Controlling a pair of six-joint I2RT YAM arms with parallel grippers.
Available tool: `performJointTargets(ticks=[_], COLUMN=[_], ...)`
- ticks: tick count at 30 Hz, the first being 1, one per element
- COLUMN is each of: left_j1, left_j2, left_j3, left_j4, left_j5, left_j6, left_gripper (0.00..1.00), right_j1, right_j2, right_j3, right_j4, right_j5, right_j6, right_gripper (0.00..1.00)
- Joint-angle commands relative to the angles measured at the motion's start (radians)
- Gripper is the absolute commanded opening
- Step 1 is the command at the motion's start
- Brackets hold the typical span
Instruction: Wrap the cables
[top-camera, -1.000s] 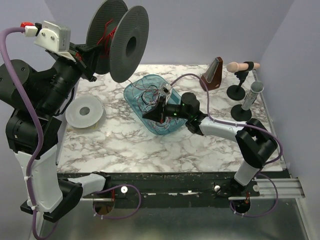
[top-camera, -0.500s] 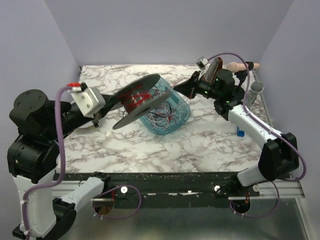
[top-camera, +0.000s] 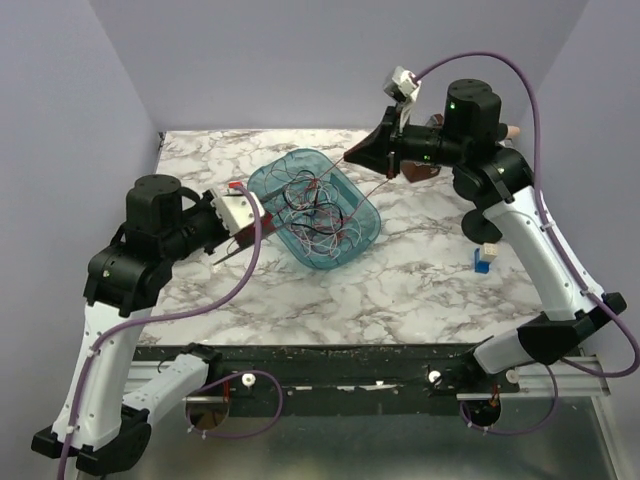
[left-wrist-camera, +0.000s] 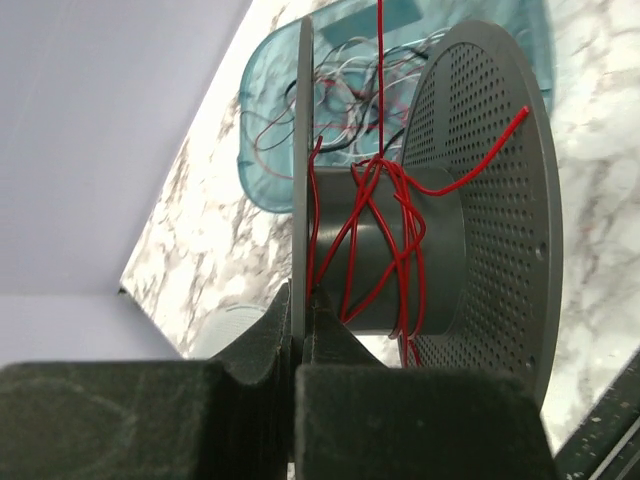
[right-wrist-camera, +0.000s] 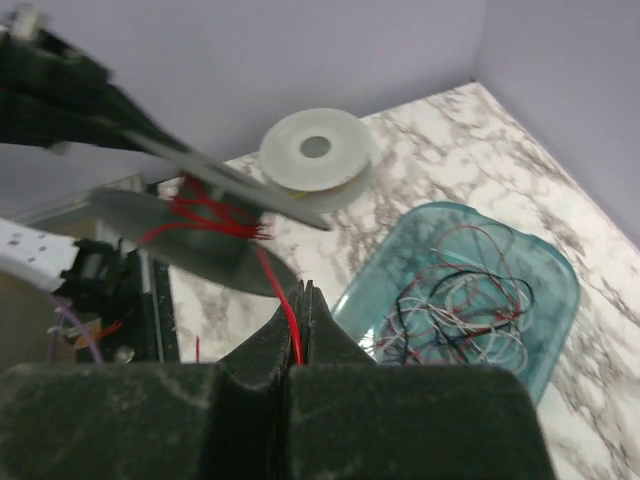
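Observation:
My left gripper (top-camera: 250, 232) is shut on the left flange of a grey perforated spool (left-wrist-camera: 490, 200), held well above the table by the left side of the teal bin (top-camera: 368, 212). The fingertips meet on the flange in the left wrist view (left-wrist-camera: 300, 295). Red cable (left-wrist-camera: 385, 230) is wound loosely round the hub. The spool shows edge-on in the top view (top-camera: 235, 252). My right gripper (top-camera: 350, 160) is raised above the bin's far side, shut on a red cable (right-wrist-camera: 297, 335) that runs taut to the spool (right-wrist-camera: 200, 215). The remaining thin cables (top-camera: 315, 210) lie tangled in the bin.
A white empty spool (right-wrist-camera: 315, 150) lies flat on the marble beyond the grey spool. A small blue object (top-camera: 484, 260) sits on the right of the table. A black stand base (top-camera: 487, 225) and a brown wedge (top-camera: 425, 172) stand behind the right arm.
My left arm brought the spool down from high up to beside the bin. My right gripper rose from above the bin to the back right, drawing the red cable with it.

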Motion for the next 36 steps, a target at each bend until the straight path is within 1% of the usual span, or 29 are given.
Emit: performJointTargets(ticks=[1, 5, 7, 9, 11, 14, 17, 19, 21, 22, 25, 27, 29, 32, 36], left_j1=[-0.034, -0.083, -0.087, -0.087, -0.087, -0.087, -0.087, -0.084, -0.065, -0.051, 0.004, 0.039, 0.061, 0.091, 0.117], left_j2=[0.011, 0.077, 0.101, 0.136, 0.169, 0.213, 0.248, 0.268, 0.296, 0.308, 0.339, 0.353, 0.362, 0.373, 0.379], left_j3=[-0.048, -0.052, -0.054, -0.032, -0.005, 0.040, 0.089, 0.135, 0.193, 0.227, 0.306, 0.346, 0.377, 0.438, 0.526], left_j4=[0.213, 0.293, 0.332, 0.344, 0.352, 0.370, 0.384, 0.395, 0.393, 0.390, 0.398, 0.411, 0.430, 0.444, 0.441], left_j5=[-0.288, -0.444, -0.486, -0.512, -0.524, -0.532, -0.508, -0.495, -0.468, -0.445, -0.380, -0.319, -0.299, -0.268, -0.250], left_j6=[-0.032, -0.135, -0.201, -0.290, -0.371, -0.485, -0.586, -0.650, -0.700, -0.750, -0.850, -0.905, -0.939, -0.976, -0.981], left_gripper=[0.00, 0.00, 0.00, 0.00, 0.00, 0.00, 0.00, 0.00, 0.00, 0.00, 0.00, 0.00, 0.00, 0.00, 0.00], right_j1=[0.122, 0.215, 0.261, 0.320, 0.375, 0.447, 0.502, 0.535, 0.556, 0.570, 0.594, 0.604, 0.608, 0.608, 0.604], right_j2=[0.070, 0.155, 0.175, 0.188, 0.211, 0.267, 0.342, 0.376, 0.385, 0.377, 0.334, 0.310, 0.301, 0.284, 0.259], right_j3=[0.190, 0.338, 0.344, 0.321, 0.317, 0.343, 0.412, 0.426, 0.389, 0.358, 0.213, 0.118, 0.055, -0.039, -0.171], right_j4=[-0.303, -0.273, -0.181, -0.036, 0.096, 0.256, 0.286, 0.295, 0.310, 0.319, 0.385, 0.447, 0.448, 0.448, 0.546], right_j5=[-0.024, -0.097, -0.117, -0.148, -0.168, -0.156, -0.140, -0.139, -0.136, -0.128, -0.117, -0.094, -0.059, 0.004, 0.012], right_j6=[-0.039, 0.112, 0.200, 0.282, 0.354, 0.461, 0.482, 0.488, 0.477, 0.462, 0.422, 0.425, 0.402, 0.382, 0.412], right_gripper=[0.01, 0.01, 0.01, 0.01, 0.01, 0.01, 0.01, 0.01, 0.01, 0.01, 0.01, 0.01, 0.01, 0.07, 0.20])
